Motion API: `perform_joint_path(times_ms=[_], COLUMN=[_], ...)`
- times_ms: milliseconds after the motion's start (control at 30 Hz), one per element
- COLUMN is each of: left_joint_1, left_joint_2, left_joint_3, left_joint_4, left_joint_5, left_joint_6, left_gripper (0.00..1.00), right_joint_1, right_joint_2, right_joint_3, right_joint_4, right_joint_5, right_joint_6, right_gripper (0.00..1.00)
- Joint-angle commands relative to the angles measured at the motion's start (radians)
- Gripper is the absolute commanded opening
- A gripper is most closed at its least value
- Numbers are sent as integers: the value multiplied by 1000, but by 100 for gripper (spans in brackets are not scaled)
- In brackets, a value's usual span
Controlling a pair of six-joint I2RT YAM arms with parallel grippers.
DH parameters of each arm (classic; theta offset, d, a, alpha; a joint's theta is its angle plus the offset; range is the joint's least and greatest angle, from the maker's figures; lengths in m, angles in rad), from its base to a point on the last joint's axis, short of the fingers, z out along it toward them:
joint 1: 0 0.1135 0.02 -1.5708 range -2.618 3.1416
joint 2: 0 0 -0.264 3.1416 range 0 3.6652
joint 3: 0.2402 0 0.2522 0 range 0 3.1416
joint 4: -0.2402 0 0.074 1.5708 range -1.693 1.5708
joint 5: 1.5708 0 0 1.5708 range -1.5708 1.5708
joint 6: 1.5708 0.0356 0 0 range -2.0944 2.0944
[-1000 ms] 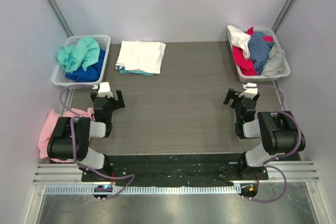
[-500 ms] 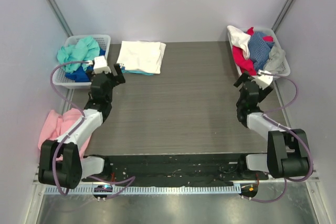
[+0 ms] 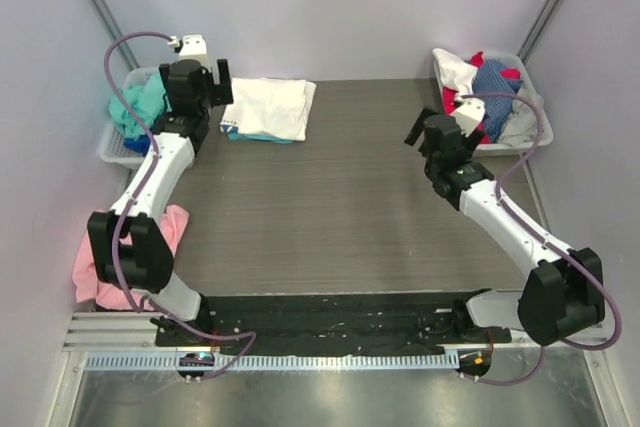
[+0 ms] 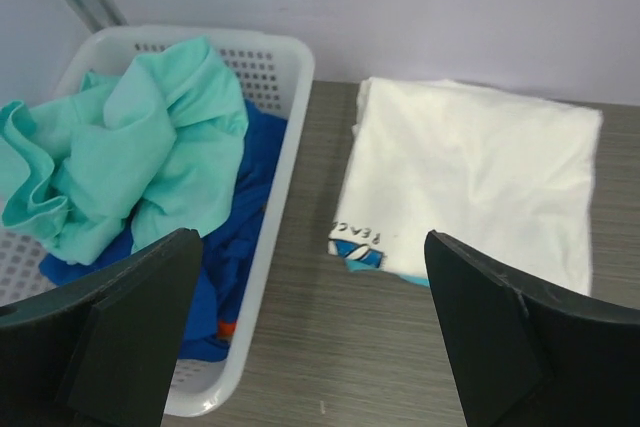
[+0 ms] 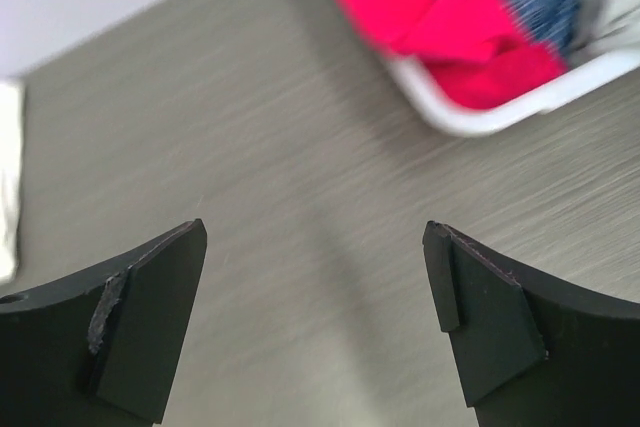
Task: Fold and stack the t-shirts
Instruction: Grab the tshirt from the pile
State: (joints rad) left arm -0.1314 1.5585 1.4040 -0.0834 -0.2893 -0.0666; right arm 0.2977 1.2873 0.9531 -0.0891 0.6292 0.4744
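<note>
mint-green tee (image 4: pixel 140 137) | royal-blue tee (image 4: pixel 240 232) | white tee (image 4: pixel 480 182) | red tee (image 5: pixel 445 12) | white basket (image 4: pixel 272 67) | grey woodgrain table (image 3: pixel 330 207)

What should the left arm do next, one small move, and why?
Probably lower the left end effector onto the mint-green t-shirt and close on it. Its jaws are open and empty, near the left basket; that shirt lies crumpled on top of a blue t-shirt there, while a white t-shirt already lies folded on the table.
</note>
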Motion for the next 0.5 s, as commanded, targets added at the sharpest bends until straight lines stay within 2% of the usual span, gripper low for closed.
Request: perform_joint_path(times_ms=[0,167,333,467], left_joint_1=[62,87,174,196], left_joint_2=[87,169,281,353], left_joint_3=[70,72,139,153], left_joint_4=[-92,-1,13,66], left_joint_5=[-89,-214,-172,-160], left_joint_6=[50,99,73,76], left_gripper=[100,100,100,100], right_joint_1=[132,210,233,238], right_joint_2=[-81,-166,-224,-224], right_joint_3=[65,-8,-69,-83], right_joint_4=[-222,-302,-354,-360], right_joint_5=[15,-16,-40,-75], right_joint_6=[1,10,44,47], right_gripper=[100,100,100,100])
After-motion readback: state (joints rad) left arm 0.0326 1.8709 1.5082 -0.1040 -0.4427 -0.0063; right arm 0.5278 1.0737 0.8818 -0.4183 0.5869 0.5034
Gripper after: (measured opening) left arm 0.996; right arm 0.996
